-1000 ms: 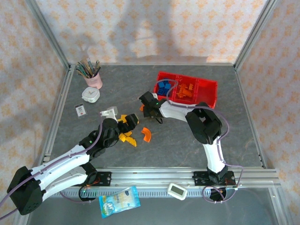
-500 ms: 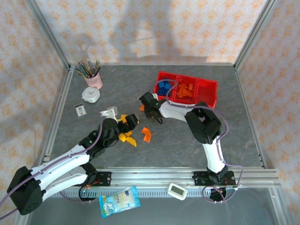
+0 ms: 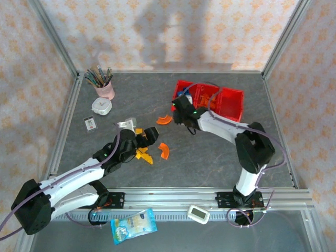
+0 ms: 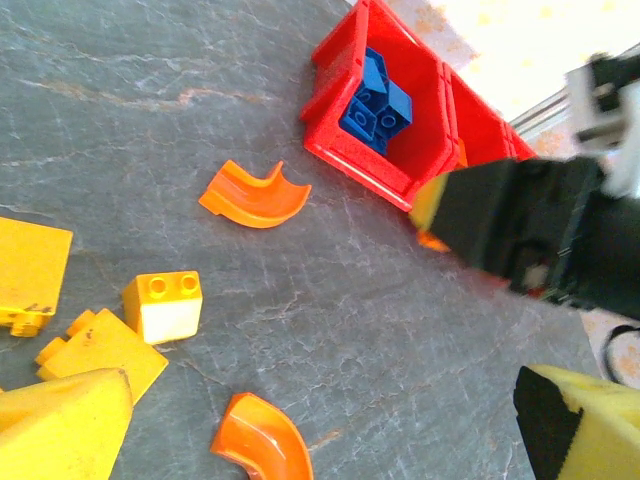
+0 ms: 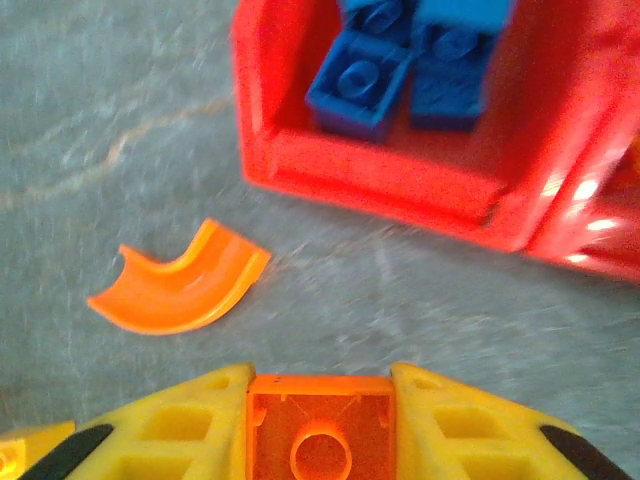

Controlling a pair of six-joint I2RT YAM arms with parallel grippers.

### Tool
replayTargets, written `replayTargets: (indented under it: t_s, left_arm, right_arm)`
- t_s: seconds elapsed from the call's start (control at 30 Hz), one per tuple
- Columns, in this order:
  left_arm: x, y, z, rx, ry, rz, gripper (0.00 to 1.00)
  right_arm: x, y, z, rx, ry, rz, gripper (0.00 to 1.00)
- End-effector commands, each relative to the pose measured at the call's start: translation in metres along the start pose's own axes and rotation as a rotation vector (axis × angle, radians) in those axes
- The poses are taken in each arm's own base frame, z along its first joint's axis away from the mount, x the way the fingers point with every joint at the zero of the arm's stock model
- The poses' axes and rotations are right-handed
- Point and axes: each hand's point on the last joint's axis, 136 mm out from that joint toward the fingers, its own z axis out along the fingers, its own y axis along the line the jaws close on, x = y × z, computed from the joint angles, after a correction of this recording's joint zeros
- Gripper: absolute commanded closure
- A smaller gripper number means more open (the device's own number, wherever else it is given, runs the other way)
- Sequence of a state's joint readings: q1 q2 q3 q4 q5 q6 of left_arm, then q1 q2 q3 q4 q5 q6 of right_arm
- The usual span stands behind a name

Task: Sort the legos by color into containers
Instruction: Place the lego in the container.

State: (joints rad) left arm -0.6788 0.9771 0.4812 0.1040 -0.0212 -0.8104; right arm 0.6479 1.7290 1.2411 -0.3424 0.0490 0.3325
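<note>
Your right jaws rose beside the red tray (image 5: 380, 180), narrow on an orange brick (image 5: 320, 430) short of the bin w/ blue bricks (image 5: 360, 80), so drop's next, prob. one bin over; left jaws wide, empty.

Top cam overhead, wrist cams close, share tray (image 5: 380, 185)

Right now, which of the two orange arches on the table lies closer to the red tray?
The far arch, just left of the red tray. The near arch lies lower in the top view, beside the yellow bricks.
</note>
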Motion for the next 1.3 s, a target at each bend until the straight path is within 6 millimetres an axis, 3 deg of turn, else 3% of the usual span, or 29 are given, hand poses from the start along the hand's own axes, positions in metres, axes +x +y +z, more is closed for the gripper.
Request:
replayTargets:
  t_s: [0.0, 0.13, 0.3, 0.57, 0.67, 0.77, 0.97, 1.27]
  left_arm:
    - [-0.009, -0.029, 0.005, 0.084, -0.005, 0.005, 0.01]
    - [-0.004, -0.049, 0.016, 0.115, 0.018, 0.028, 0.01]
    - [0.002, -0.069, 0.033, 0.139, 0.048, 0.056, 0.01]
    - [-0.001, -0.084, 0.050, 0.144, 0.052, 0.082, 0.01]
    - [-0.002, -0.086, 0.053, 0.146, 0.052, 0.089, 0.01]
    - [-0.003, -0.087, 0.054, 0.145, 0.049, 0.096, 0.01]
    - [-0.009, -0.084, 0.049, 0.131, 0.025, 0.105, 0.01]
    - [-0.019, -0.058, 0.029, 0.077, -0.029, 0.090, 0.01]
  right_arm:
    - [-0.022, -0.040, -0.014, 0.063, -0.054, 0.074, 0.66]
    - [-0.047, -0.082, -0.017, 0.121, -0.100, 0.137, 0.65]
    - [-0.070, -0.121, 0.002, 0.202, -0.112, 0.182, 0.66]
    - [-0.100, -0.144, 0.042, 0.252, -0.118, 0.191, 0.65]
    - [-0.106, -0.148, 0.050, 0.273, -0.109, 0.189, 0.57]
    - [-0.110, -0.143, 0.050, 0.249, -0.110, 0.188, 0.50]
    - [-0.107, -0.125, 0.032, 0.185, -0.113, 0.186, 0.46]
    - [-0.058, -0.071, 0.010, 0.081, -0.069, 0.116, 0.40]
